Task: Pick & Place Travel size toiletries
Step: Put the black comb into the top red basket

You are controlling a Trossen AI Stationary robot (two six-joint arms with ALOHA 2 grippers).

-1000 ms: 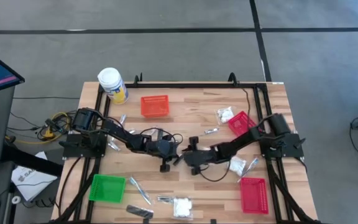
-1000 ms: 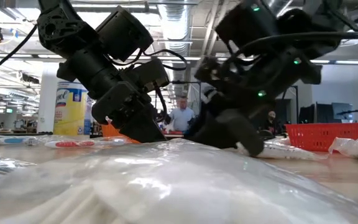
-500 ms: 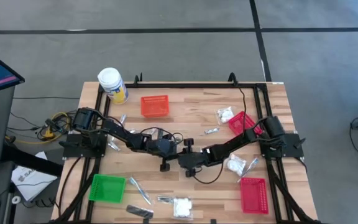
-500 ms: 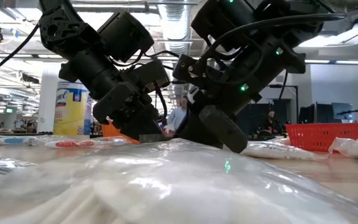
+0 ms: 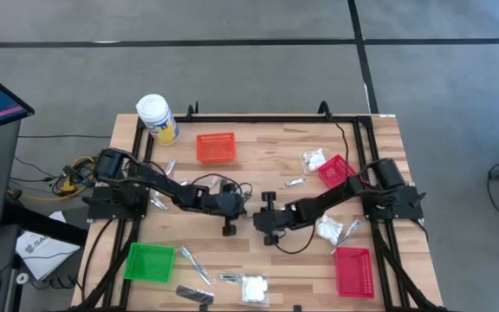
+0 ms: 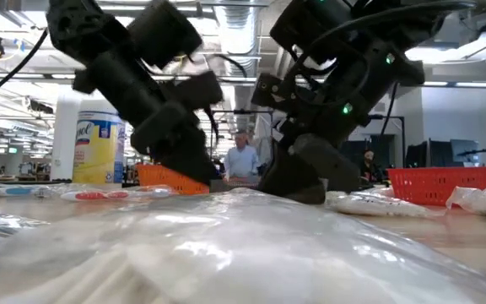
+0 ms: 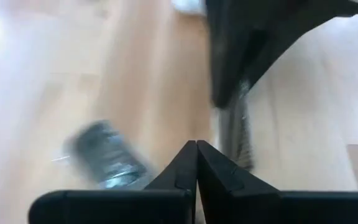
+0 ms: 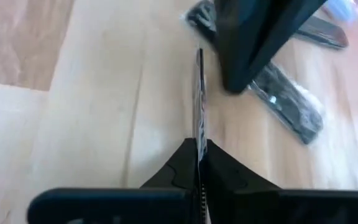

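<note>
Travel size toiletries lie scattered on the wooden table: white wrapped packets (image 5: 254, 288) (image 5: 314, 159) (image 5: 328, 229), clear-wrapped sticks (image 5: 196, 264) and a dark sachet (image 5: 195, 296). At the table's centre my two grippers face each other closely. My right gripper (image 8: 197, 146) (image 5: 263, 218) is shut on a thin sachet (image 8: 199, 93), seen edge-on. My left gripper (image 7: 196, 146) (image 5: 235, 208) is shut, with nothing showing between its fingers. Another dark sachet (image 8: 284, 102) (image 7: 104, 155) lies flat on the wood under them. My right gripper pinches the thin sachet by one end (image 8: 199, 138) between its two fingers. The fingers slant down toward the table's left and lie along the sachet, which sticks out ahead of the fingertips, standing on edge. Whether its free end (image 8: 199, 53) touches the table cannot be told.
An orange basket (image 5: 216, 146) stands at the far middle, a green one (image 5: 149, 262) at the near left, and red ones at the right (image 5: 337, 171) and near right (image 5: 353, 270). A white-lidded jar (image 5: 157, 119) stands at the far left corner. A wrapped packet (image 6: 226, 245) fills the low view's foreground.
My left gripper has risen a little over the table's centre. My right gripper first went toward the left gripper, then tipped less steeply downward. My left gripper has lifted and drawn slightly back toward the table's left.
</note>
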